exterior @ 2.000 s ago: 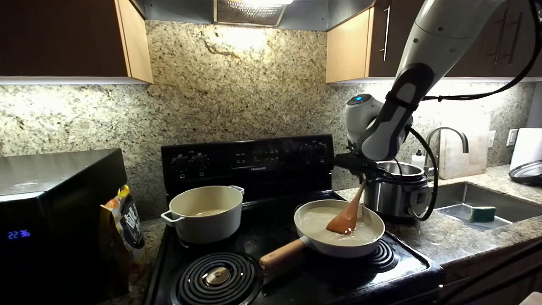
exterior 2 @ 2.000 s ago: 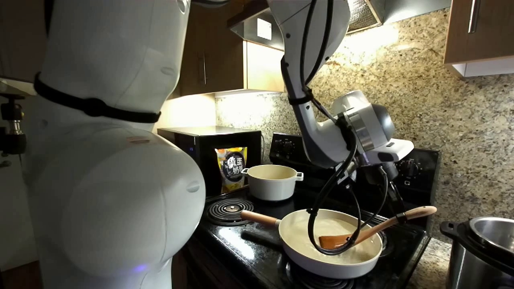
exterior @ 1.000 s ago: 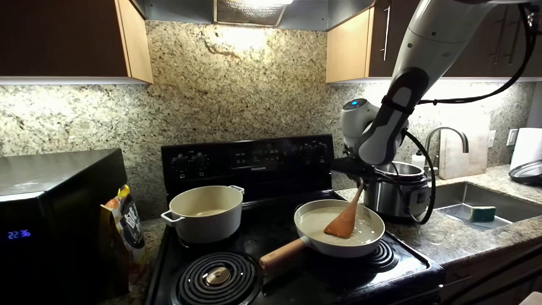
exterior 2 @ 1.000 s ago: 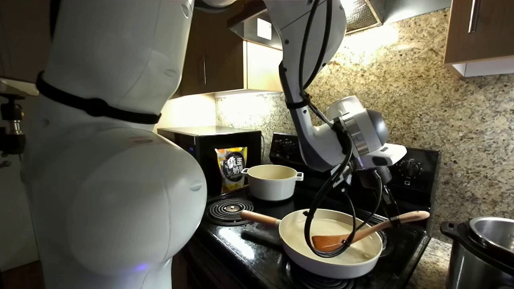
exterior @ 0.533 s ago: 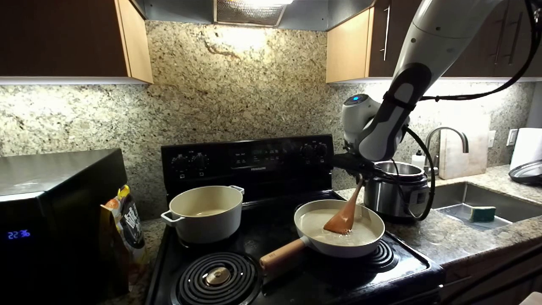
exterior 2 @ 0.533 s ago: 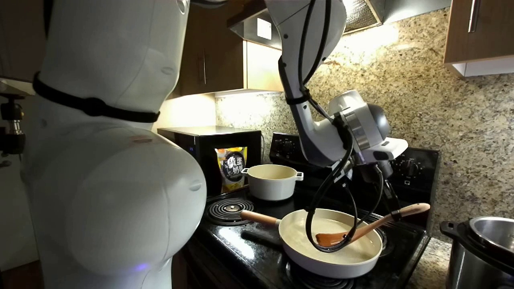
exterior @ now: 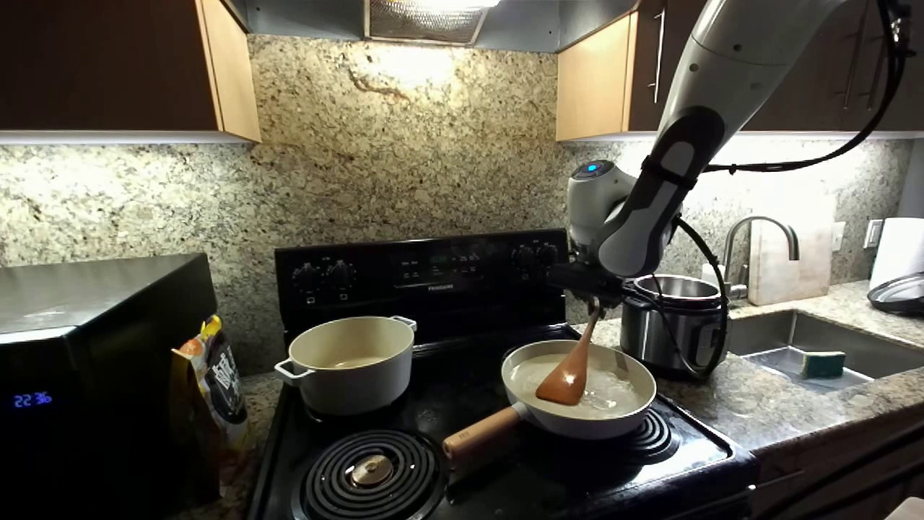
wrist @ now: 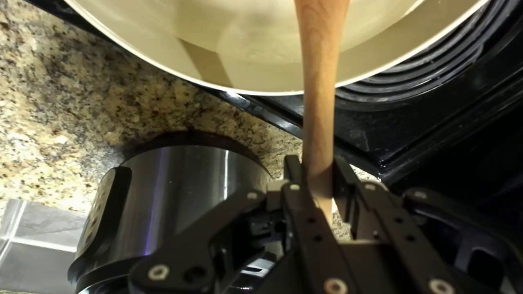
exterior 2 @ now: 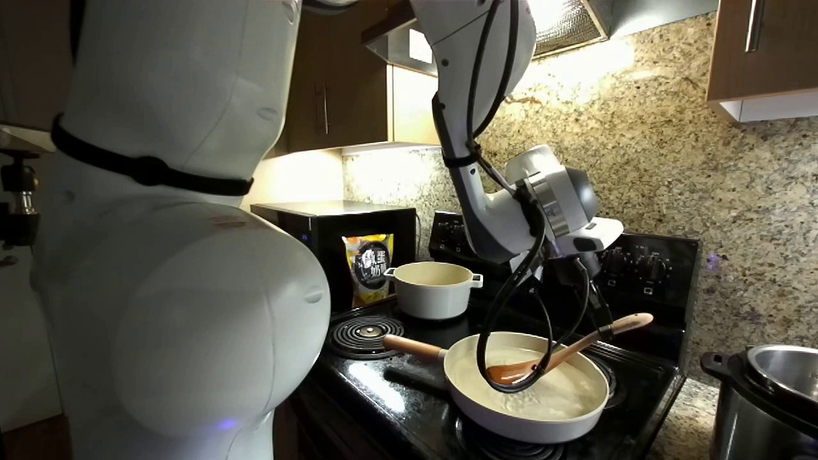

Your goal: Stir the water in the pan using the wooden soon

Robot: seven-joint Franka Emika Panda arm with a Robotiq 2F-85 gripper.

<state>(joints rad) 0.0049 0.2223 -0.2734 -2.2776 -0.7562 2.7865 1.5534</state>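
Robotiq gripper is clamping wooden spoon, pointing toward twelve o'clock in wrist view, reaching into frying pan, water rippling

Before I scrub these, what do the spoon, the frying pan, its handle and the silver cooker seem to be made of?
Spoon: smooth wood, by its grain lines. Frying pan: even, satin cream coating, perhaps ceramic over metal; its core is hidden. Handle: low-sheen, likely wood by its brown tone. Cooker wall: probably polished steel, by its bright streaks.
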